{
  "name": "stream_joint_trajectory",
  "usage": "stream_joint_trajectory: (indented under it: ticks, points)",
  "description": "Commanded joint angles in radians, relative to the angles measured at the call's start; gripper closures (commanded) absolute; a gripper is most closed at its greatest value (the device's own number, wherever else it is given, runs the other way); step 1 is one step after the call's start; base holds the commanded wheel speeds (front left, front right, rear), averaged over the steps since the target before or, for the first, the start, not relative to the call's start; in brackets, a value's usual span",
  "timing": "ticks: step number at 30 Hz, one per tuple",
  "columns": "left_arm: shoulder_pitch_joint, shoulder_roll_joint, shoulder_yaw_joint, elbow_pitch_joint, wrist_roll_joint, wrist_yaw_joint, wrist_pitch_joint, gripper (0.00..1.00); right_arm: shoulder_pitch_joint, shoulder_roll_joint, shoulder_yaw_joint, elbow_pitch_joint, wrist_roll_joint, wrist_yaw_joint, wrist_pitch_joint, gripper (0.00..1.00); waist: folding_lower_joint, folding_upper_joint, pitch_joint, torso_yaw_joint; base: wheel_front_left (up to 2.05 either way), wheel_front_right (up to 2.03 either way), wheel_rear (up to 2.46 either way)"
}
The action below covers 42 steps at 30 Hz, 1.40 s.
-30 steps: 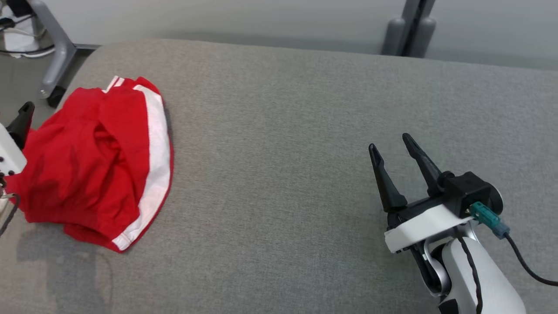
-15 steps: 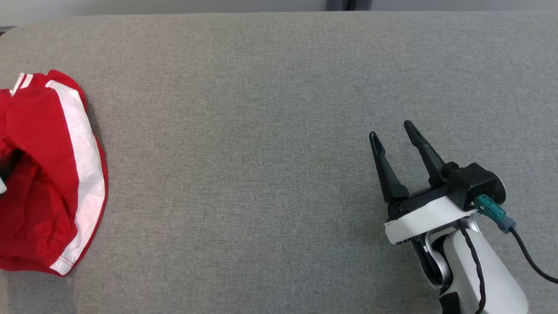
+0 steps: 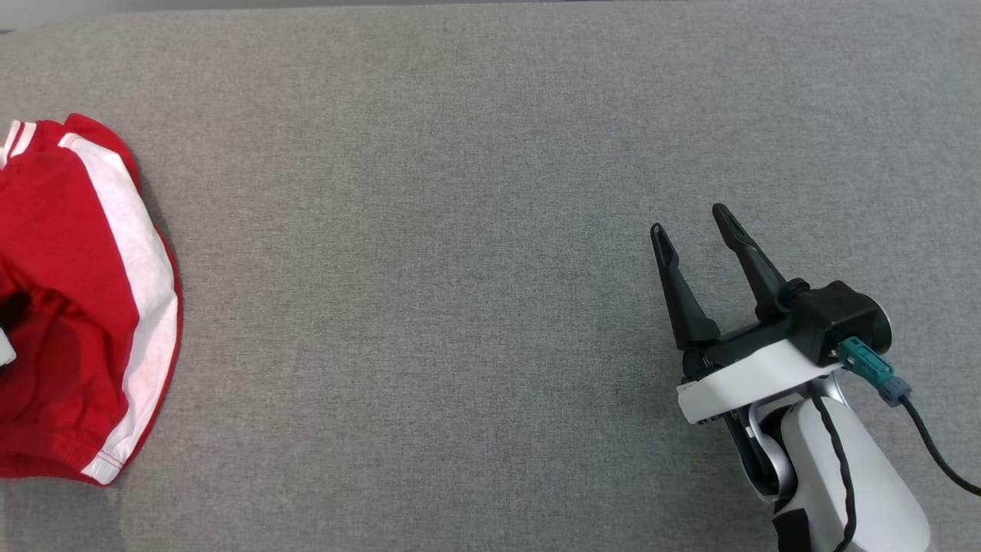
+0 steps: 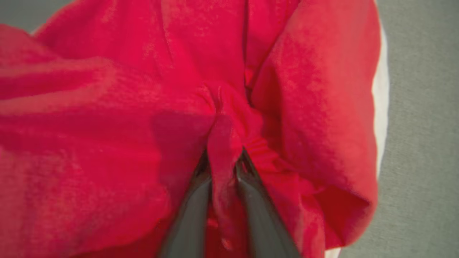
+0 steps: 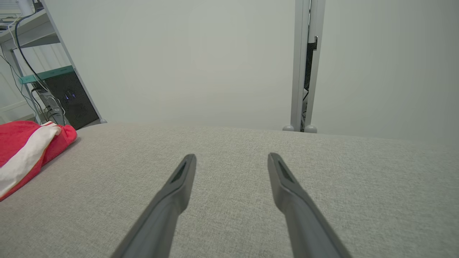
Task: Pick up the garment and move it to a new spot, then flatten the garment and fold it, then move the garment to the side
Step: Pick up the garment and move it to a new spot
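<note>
The red garment (image 3: 69, 291), with a white side stripe, lies crumpled at the left end of the grey table (image 3: 460, 230). In the left wrist view my left gripper (image 4: 224, 156) is closing on a raised fold of the garment (image 4: 107, 107), and red cloth bunches between its two dark fingers. My right gripper (image 3: 690, 220) stands open over bare table at the right, far from the cloth. The right wrist view shows the right gripper (image 5: 232, 157) with nothing between its fingers and the garment (image 5: 21, 150) at the far left.
The grey padded table surface (image 5: 233, 215) runs wide between the garment and my right arm. Behind the table are a pale wall, an upright grey post (image 5: 304, 71) and a shelf with cables and a dark box (image 5: 68, 100).
The head camera has turned, so the garment now sits at the picture's left edge. My left gripper, earlier beside the cloth's left side, is now sunk into it. The right gripper stays open.
</note>
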Motion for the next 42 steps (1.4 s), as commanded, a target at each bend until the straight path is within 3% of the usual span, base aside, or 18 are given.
stream_joint_trajectory:
  ticks: [1, 13, 25, 33, 42]
  points:
    - [0.002, 0.006, -0.017, -0.011, -0.015, -0.001, -0.006, 1.0, 0.003, -0.007, 0.0, 0.0, 0.001, 0.0, -0.005, 0.0, 0.0, 0.0, -0.005, 0.004, 0.0, 0.0, 0.0]
    - [-0.04, 0.108, -0.107, -0.127, -0.057, -0.001, -0.125, 1.0, 0.019, -0.007, 0.007, 0.021, 0.04, 0.0, -0.005, 0.0, 0.0, 0.0, -0.093, 0.008, 0.0, 0.0, 0.0]
    - [-0.062, 0.15, -0.181, -0.284, -0.096, -0.002, -0.209, 1.0, 0.075, -0.007, 0.018, 0.032, 0.091, 0.0, -0.005, 0.0, 0.0, 0.0, -0.222, -0.013, 0.0, 0.0, 0.0]
    - [-0.101, 0.17, -0.232, -0.433, -0.082, -0.002, -0.231, 1.0, 0.113, -0.007, 0.014, 0.03, 0.12, 0.0, -0.005, 0.0, 0.0, 0.0, -0.284, -0.069, 0.0, 0.0, 0.0]
    - [-0.106, 0.135, -0.257, -0.607, -0.061, 0.006, -0.253, 1.0, 0.138, -0.007, 0.001, 0.025, 0.137, 0.0, -0.005, 0.0, 0.0, 0.0, -0.313, -0.179, 0.0, 0.0, 0.0]
